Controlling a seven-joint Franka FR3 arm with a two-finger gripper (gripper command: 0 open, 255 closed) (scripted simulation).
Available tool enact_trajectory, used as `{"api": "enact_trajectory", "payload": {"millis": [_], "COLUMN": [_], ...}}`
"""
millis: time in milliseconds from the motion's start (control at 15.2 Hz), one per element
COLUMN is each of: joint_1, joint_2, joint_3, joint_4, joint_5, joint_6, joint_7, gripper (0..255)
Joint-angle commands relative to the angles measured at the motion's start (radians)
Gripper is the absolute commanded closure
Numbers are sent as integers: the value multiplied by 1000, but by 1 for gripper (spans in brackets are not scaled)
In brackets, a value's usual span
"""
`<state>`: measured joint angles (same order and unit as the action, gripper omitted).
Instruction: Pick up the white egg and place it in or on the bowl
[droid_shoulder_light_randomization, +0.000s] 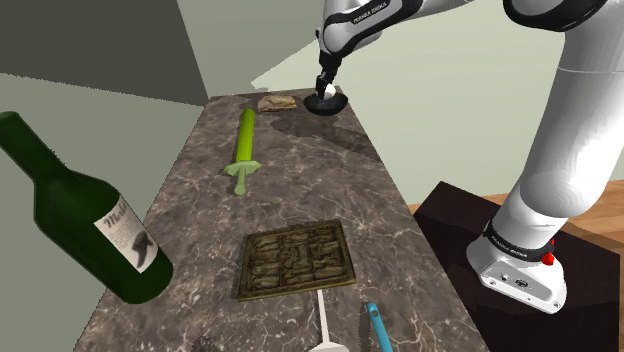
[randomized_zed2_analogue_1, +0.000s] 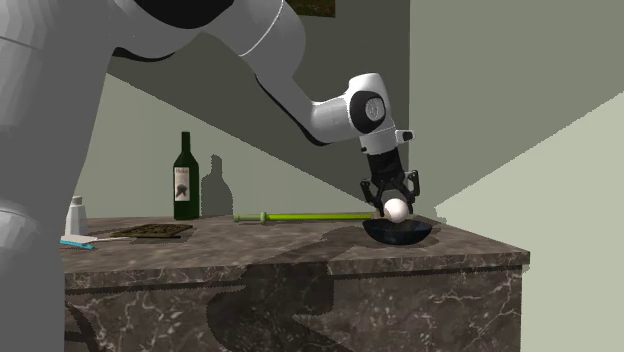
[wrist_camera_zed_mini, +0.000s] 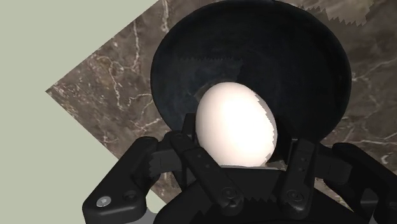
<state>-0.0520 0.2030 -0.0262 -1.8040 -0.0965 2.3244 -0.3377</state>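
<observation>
The white egg (wrist_camera_zed_mini: 234, 124) is gripped tight in the hand (randomized_zed2_analogue_1: 396, 204), just above the black bowl (wrist_camera_zed_mini: 191, 70), so go down slowly, then let go softly.

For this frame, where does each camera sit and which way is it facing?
Shoulder view: high beside the stand, looking down the marbled table to its far end; the white arm and pincer show.
Second exterior view: low, about at table height, facing the table's side; the arm enters from the upper left.
Wrist view: on the hand, looking down into the dark bowl; black fingers clasp the egg.
Shared: both exterior views show the green bottle and the egg over the bowl.
</observation>
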Motion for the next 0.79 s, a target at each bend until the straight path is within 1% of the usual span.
{"api": "enact_trajectory", "payload": {"millis": [0, 264, 330, 660, 726], "joint_1": [0, 0, 0, 0, 1], "joint_2": [0, 0, 0, 0, -21], "joint_3": [0, 0, 0, 0, 1], "joint_4": [-1, -1, -1, -1, 2], "joint_5": [0, 0, 0, 0, 0], "joint_6": [2, 2, 2, 2, -23], "joint_7": [0, 0, 0, 0, 0], "gripper": [255, 255, 0, 0, 0]}}
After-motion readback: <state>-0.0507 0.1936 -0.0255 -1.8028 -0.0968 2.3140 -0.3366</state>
